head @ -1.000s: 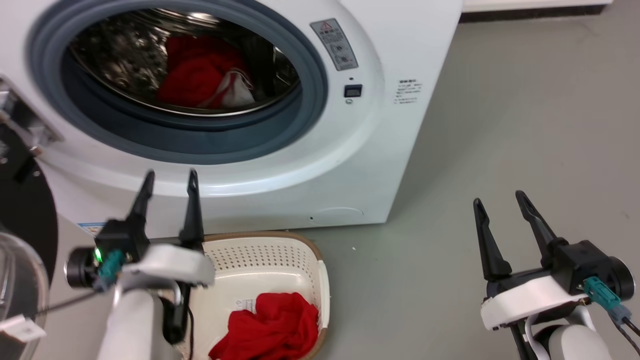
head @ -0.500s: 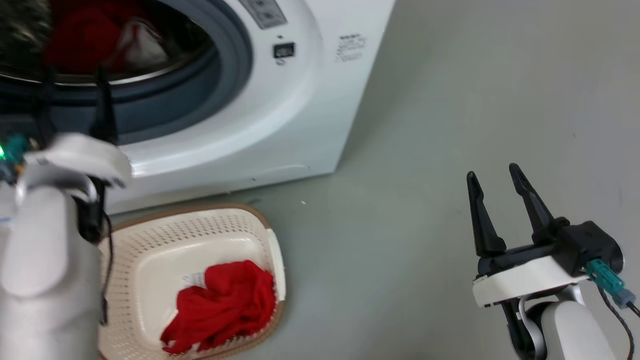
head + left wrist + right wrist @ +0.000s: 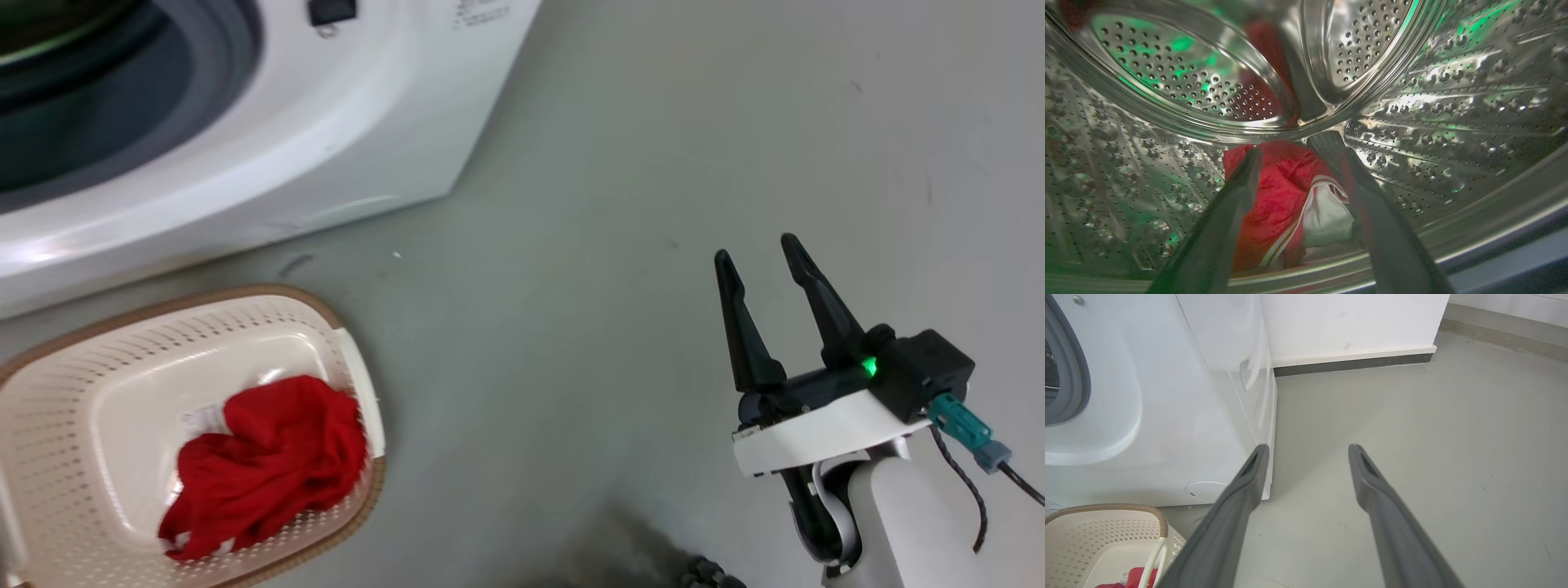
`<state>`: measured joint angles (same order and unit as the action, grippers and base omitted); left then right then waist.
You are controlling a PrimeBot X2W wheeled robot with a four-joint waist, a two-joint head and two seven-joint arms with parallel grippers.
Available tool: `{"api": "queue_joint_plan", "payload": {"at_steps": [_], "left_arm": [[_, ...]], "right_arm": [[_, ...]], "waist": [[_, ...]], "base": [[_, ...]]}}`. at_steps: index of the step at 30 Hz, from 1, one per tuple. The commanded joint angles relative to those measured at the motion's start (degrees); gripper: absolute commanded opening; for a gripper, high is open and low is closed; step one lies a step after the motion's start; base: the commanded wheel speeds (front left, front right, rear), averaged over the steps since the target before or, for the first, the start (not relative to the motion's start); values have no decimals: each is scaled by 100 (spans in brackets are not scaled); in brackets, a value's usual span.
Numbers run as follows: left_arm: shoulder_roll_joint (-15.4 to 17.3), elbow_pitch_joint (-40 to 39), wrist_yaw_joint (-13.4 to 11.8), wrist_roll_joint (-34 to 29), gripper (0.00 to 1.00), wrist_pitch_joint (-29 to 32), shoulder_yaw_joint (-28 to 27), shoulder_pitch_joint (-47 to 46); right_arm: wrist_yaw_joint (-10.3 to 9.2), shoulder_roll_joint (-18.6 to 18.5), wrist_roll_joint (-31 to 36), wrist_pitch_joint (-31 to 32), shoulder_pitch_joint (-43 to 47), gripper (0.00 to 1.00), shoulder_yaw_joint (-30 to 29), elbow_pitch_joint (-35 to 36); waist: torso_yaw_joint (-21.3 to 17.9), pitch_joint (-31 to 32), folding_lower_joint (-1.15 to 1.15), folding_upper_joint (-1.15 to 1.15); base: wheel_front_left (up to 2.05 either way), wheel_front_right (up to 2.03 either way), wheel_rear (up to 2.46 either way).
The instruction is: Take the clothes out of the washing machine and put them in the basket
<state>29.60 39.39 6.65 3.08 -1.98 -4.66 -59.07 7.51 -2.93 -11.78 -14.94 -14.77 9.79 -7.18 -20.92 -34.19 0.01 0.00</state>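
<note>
Inside the drum (image 3: 1188, 81), left jaws spread before red-and-white clothes (image 3: 1278, 192); right jaws spread over floor (image 3: 620, 163).

PrimeBot X2W's right gripper (image 3: 757, 249): two long black fingers (image 3: 747, 347), tapering to blunt points, rise from a black block (image 3: 927, 371) with a small green light (image 3: 869, 367) lit at its edge. A curved white collar (image 3: 816, 437) caps the pale, rounded forearm (image 3: 906, 523). A teal connector (image 3: 959, 425) (grey at its outer end) sits beside a thin black cable (image 3: 971, 490). From the wrist camera the fingers read dark grey, each with a narrow slot (image 3: 1249, 464) near the tip. The left gripper (image 3: 1290, 147) has matching fingers.
</note>
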Motion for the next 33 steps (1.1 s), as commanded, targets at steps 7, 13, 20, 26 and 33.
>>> {"api": "queue_joint_plan", "payload": {"at_steps": [7, 13, 20, 26, 33], "left_arm": [[714, 329, 47, -190, 100, 652, 187, -962], [1161, 466, 67, -311, 100, 1197, 482, -1583], [1480, 399, 82, -370, 100, 1915, 848, -2139], [1644, 392, 85, -308, 100, 2598, 1027, -2372], [1660, 493, 84, -178, 100, 3209, 1064, -2383]], "right_arm": [[-4, 7, -265, -24, -214, 100, 263, 206], [-4, 9, -415, -24, -150, 100, 461, 305], [-4, 8, -491, -25, -76, 100, 661, 397], [-4, 8, -541, -25, -70, 100, 813, 448], [-4, 7, -574, -26, -49, 100, 859, 526]], "waist": [[-572, -675, -1, 0], [-802, -917, -1, 0], [-974, -1215, -1, 0], [-1038, -1410, -1, 0], [-1018, -1516, -1, 0]], "base": [[0, 0, 0], [0, 0, 0], [0, 0, 0], [0, 0, 0], [0, 0, 0]]}}
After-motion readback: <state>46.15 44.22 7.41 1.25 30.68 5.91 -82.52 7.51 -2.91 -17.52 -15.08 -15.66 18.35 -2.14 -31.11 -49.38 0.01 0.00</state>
